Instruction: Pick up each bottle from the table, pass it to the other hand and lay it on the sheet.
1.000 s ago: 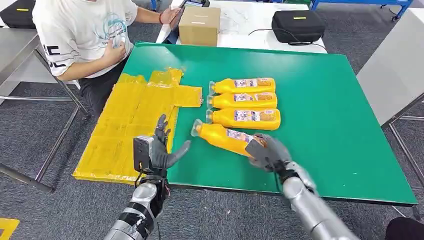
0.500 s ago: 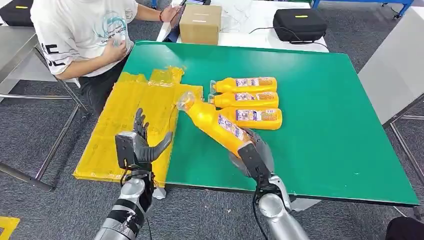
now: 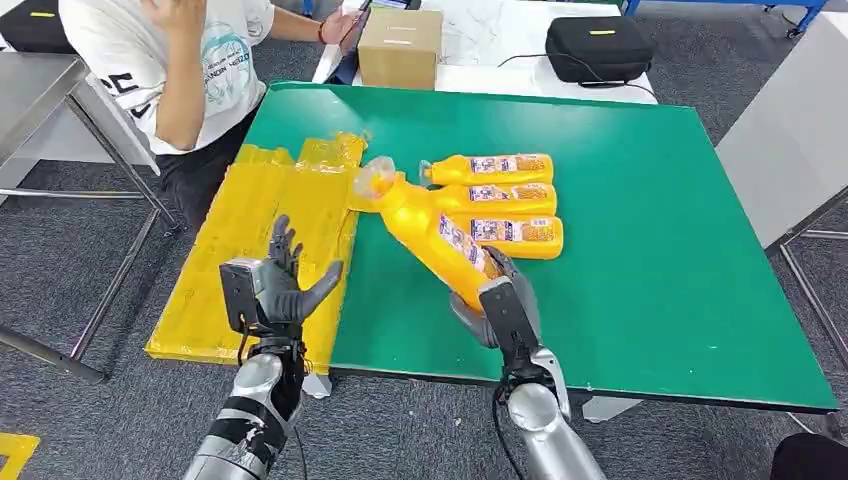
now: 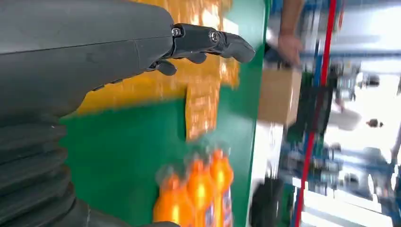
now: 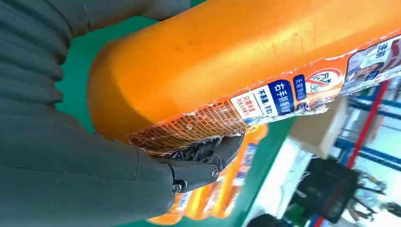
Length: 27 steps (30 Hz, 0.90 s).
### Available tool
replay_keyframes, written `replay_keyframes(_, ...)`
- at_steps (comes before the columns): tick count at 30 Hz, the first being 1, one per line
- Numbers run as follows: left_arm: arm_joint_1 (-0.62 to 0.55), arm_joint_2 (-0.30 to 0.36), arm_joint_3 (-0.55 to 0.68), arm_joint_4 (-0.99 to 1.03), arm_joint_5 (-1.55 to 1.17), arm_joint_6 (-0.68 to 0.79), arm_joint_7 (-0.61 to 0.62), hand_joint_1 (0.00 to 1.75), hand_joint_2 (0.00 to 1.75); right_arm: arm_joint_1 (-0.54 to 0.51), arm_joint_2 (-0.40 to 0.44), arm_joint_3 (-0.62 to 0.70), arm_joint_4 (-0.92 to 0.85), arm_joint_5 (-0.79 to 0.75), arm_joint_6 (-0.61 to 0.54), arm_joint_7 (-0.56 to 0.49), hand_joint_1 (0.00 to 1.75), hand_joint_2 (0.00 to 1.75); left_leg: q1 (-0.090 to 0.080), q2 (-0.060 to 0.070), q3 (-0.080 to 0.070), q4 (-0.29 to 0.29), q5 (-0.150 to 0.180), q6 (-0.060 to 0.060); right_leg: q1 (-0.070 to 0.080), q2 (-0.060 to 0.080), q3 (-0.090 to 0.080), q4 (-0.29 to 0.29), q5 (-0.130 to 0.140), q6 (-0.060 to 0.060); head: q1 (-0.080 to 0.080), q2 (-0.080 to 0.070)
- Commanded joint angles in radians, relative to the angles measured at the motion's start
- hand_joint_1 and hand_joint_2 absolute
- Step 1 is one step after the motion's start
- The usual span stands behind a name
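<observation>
Worktop [image 3: 650,250] is carrying yellow sheet [image 3: 250,250] beneath my left hand [image 3: 283,290], fingers [image 3: 283,240] spreading wide, empty. My right hand [image 3: 497,305] is gripping the orange bottle [image 3: 425,225] base, cap tilting up beyond my fingers.

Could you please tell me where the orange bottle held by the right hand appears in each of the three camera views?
Head view: the held bottle slants up from the right hand, at centre.
Left wrist view: three blurred orange bottles lie at the lower edge; I cannot tell the held one among them.
Right wrist view: its body crosses the upper picture.
Shared landmark: the green table.
</observation>
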Motion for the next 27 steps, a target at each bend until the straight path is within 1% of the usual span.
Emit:
replay_keyframes(1, -0.05, 0.024, -0.154, -0.016, 0.067, -0.204, 0.057, 0.0, 1.75, -0.21, 0.074, 0.114, 0.274, -0.002, 0.038, -0.051, 1.75, 1.75, 0.0, 0.004, 0.002, 0.001, -0.001, -0.001, 0.0, 0.004, 0.001, 0.001, 0.0, -0.001, 0.0, 0.0)
replay_keyframes(5, -0.061, 0.03, -0.19, -0.007, 0.052, -0.205, 0.062, 0.0, 1.75, -0.24, 0.091, 0.143, 0.33, -0.006, 0.053, -0.057, 1.75, 1.75, 0.001, 0.003, 0.004, 0.0, -0.001, -0.001, 0.001, 0.002, 0.003, 0.0, -0.001, -0.002, 0.0, 0.0)
replay_keyframes(6, -0.063, 0.03, -0.193, -0.001, 0.049, -0.203, 0.062, 0.0, 1.75, -0.241, 0.092, 0.148, 0.334, -0.004, 0.053, -0.058, 1.75, 1.75, 0.0, 0.002, 0.002, 0.0, 0.0, 0.0, 0.0, 0.001, 0.002, 0.0, 0.0, -0.001, 0.0, 0.0)
replay_keyframes(7, -0.066, 0.031, -0.192, 0.008, 0.048, -0.202, 0.061, 0.0, 1.75, -0.241, 0.095, 0.15, 0.337, -0.004, 0.051, -0.059, 1.75, 1.75, 0.001, 0.002, 0.005, -0.001, -0.001, -0.001, 0.001, 0.002, 0.004, 0.0, -0.001, -0.002, 0.0, 0.0)
replay_keyframes(9, -0.067, 0.032, -0.192, 0.014, 0.048, -0.202, 0.061, 0.0, 1.75, -0.241, 0.096, 0.152, 0.339, -0.004, 0.052, -0.059, 1.75, 1.75, 0.0, 0.002, 0.003, -0.001, 0.0, 0.0, 0.0, 0.001, 0.002, 0.0, -0.001, -0.001, 0.0, 0.0)
replay_keyframes(11, -0.077, 0.028, -0.187, 0.038, 0.049, -0.199, 0.058, 0.0, 1.75, -0.245, 0.099, 0.166, 0.348, -0.02, 0.08, -0.062, 1.75, 1.75, 0.001, 0.002, 0.007, 0.0, -0.002, -0.001, 0.001, 0.002, 0.006, 0.0, -0.002, -0.002, 0.0, 0.0)
replay_keyframes(13, -0.076, 0.026, -0.185, 0.033, 0.048, -0.198, 0.056, 0.0, 1.75, -0.245, 0.106, 0.174, 0.356, -0.023, 0.085, -0.063, 1.75, 1.75, 0.0, 0.001, 0.003, 0.0, -0.001, 0.0, 0.0, 0.001, 0.003, 0.0, -0.001, -0.001, 0.0, 0.0)
replay_keyframes(16, -0.071, 0.021, -0.186, 0.02, 0.048, -0.196, 0.058, 0.0, 1.75, -0.244, 0.125, 0.199, 0.383, -0.022, 0.101, -0.063, 1.75, 1.75, 0.001, 0.002, 0.006, 0.0, -0.002, -0.001, 0.001, 0.002, 0.005, 0.0, -0.002, -0.002, 0.0, 0.0)
replay_keyframes(17, -0.065, 0.019, -0.186, 0.009, 0.047, -0.191, 0.055, 0.0, 1.75, -0.24, 0.132, 0.206, 0.39, -0.024, 0.103, -0.064, 1.75, 1.75, 0.0, 0.002, 0.004, 0.0, -0.001, 0.0, 0.0, 0.001, 0.003, 0.0, -0.001, -0.001, 0.0, 0.0)
replay_keyframes(19, -0.051, 0.018, -0.187, -0.012, 0.045, -0.178, 0.054, 0.0, 1.75, -0.227, 0.142, 0.224, 0.401, -0.026, 0.104, -0.064, 1.75, 1.75, 0.001, 0.002, 0.006, -0.001, -0.002, -0.001, 0.001, 0.002, 0.005, 0.0, -0.002, -0.002, 0.0, 0.0)
replay_keyframes(20, -0.046, 0.017, -0.184, -0.02, 0.045, -0.17, 0.055, 0.0, 1.75, -0.222, 0.145, 0.233, 0.406, -0.028, 0.109, -0.064, 1.75, 1.75, 0.0, 0.002, 0.003, -0.001, -0.001, 0.0, 0.0, 0.001, 0.003, -0.001, -0.001, -0.001, 0.0, 0.0)
replay_keyframes(23, -0.045, 0.018, -0.174, -0.023, 0.053, -0.165, 0.059, 0.0, 1.75, -0.217, 0.15, 0.249, 0.422, -0.027, 0.111, -0.061, 1.75, 1.75, 0.0, 0.0, 0.002, -0.001, 0.0, 0.0, 0.0, 0.0, 0.002, -0.001, -0.001, -0.001, 0.0, 0.0)
replay_keyframes(24, -0.043, 0.017, -0.168, -0.024, 0.059, -0.163, 0.062, 0.0, 1.75, -0.219, 0.149, 0.255, 0.432, -0.026, 0.108, -0.06, 1.75, 1.75, 0.001, 0.001, 0.004, -0.001, -0.001, -0.001, 0.001, 0.0, 0.003, -0.001, -0.002, -0.002, 0.0, 0.0)
replay_keyframes(25, -0.041, 0.02, -0.165, -0.025, 0.061, -0.163, 0.063, 0.0, 1.75, -0.219, 0.146, 0.258, 0.438, -0.023, 0.106, -0.056, 1.75, 1.75, 0.0, 0.001, 0.002, -0.001, 0.0, 0.0, 0.0, 0.001, 0.002, -0.001, -0.001, -0.001, 0.0, 0.0)
replay_keyframes(26, -0.041, 0.02, -0.165, -0.025, 0.061, -0.163, 0.063, 0.0, 1.75, -0.219, 0.146, 0.258, 0.438, -0.023, 0.106, -0.056, 1.75, 1.75, 0.001, 0.001, 0.004, 0.0, -0.002, 0.0, 0.001, 0.001, 0.004, 0.0, -0.002, -0.002, 0.0, 0.0)
replay_keyframes(27, -0.04, 0.021, -0.164, -0.025, 0.061, -0.163, 0.063, 0.0, 1.75, -0.22, 0.145, 0.258, 0.439, -0.023, 0.106, -0.056, 1.75, 1.75, 0.0, 0.001, 0.002, -0.001, -0.001, 0.0, 0.0, 0.001, 0.002, 0.0, -0.001, -0.001, 0.0, 0.0)
